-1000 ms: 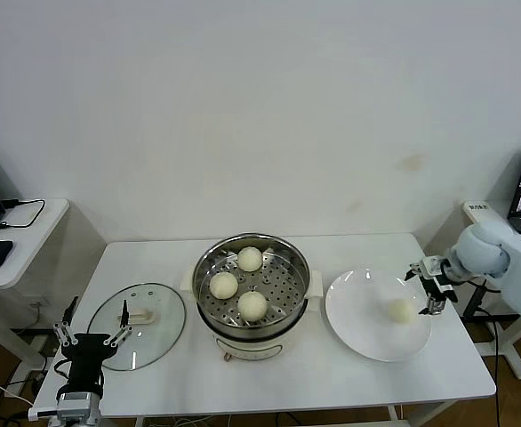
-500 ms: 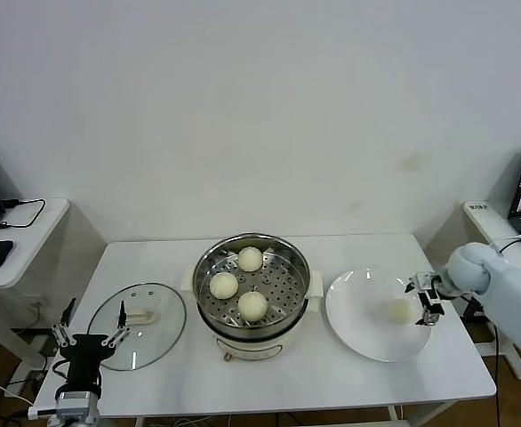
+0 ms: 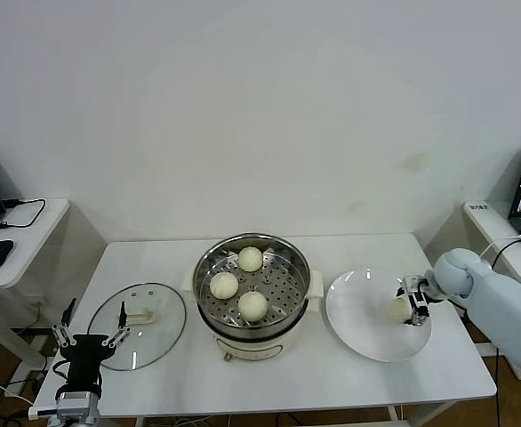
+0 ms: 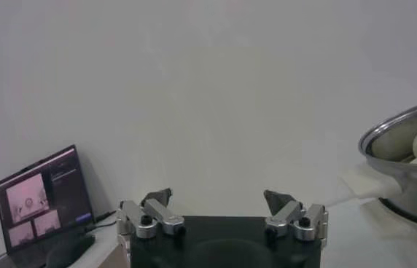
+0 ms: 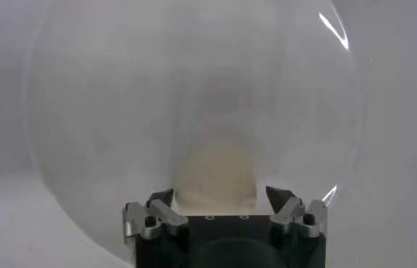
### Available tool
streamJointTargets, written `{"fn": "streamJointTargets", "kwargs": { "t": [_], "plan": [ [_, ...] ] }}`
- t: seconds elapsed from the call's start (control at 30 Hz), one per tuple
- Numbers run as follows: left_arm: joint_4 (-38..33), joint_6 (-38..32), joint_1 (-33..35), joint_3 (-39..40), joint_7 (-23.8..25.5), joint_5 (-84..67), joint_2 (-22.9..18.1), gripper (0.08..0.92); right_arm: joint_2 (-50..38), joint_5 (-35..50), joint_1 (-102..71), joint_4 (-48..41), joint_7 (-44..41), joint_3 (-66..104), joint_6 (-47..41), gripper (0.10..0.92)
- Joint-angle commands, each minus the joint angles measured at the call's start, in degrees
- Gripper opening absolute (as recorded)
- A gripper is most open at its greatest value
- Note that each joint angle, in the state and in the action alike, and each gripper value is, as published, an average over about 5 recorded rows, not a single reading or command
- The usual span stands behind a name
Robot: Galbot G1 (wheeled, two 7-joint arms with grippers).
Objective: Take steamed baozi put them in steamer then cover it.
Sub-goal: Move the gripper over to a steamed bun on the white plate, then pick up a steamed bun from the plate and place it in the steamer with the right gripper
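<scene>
The steamer (image 3: 252, 286) stands in the middle of the white surface (image 3: 332, 374), and I use it as the landmark.

Far to the left of the steamer, at the front corner of the surface, the left hand (image 3: 90, 339) waits. Its fingers (image 4: 157, 199) are spread apart and hold nothing. It seems idle.

Between this hand and the steamer, the cover (image 3: 138, 325) lies flat on the surface, just beside the steamer, with its cream handle up.

Inside the steamer three steamed baozi (image 3: 252, 305) already rest on the perforated floor. They lie apart from each other, and there is free space on the right part of the floor.

To the right of the steamer is a white plate (image 3: 367, 342), close to its handle. On it lies the last bun (image 3: 399, 309). The right hand (image 3: 411, 303) is low over the plate, and its fingers (image 5: 160, 198) stand apart on both sides of the bun, not yet closed on it as far as I can see.

So I judge the task is more than half done: three of four buns are in place. What is left is to grasp the fourth bun, carry it to the steamer, and then put the cover on.

I can read no brand, label or writing on the steamer, the cover or the plate.
</scene>
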Motion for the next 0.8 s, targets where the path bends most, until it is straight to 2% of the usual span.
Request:
{"fn": "streamJointTargets", "kwargs": {
  "t": [0.03, 0.23, 0.57, 0.8],
  "plan": [
    [-0.1, 0.0, 0.0, 0.0, 0.0, 0.0, -0.1, 0.823, 0.8, -0.9, -0.5, -0.9, -0.1, 0.4, -0.1, 0.700],
    [-0.5, 0.1, 0.0, -0.1, 0.0, 0.0, 0.0, 0.823, -1.4, 2.9, 2.1, 2.0, -1.8, -1.5, -1.4, 0.633],
    [-0.4, 0.1, -0.5, 0.2, 0.1, 0.0, 0.0, 0.823, -8.6, 17.8, 22.5, 14.0, -4.4, -17.6, -10.7, 0.628],
    [-0.9, 0.2, -0.8, 0.5, 0.1, -0.1, 0.1, 0.823, -6.7, 30.1, 42.1, 21.7, -2.7, -30.1, -17.8, 0.634]
  ]
}}
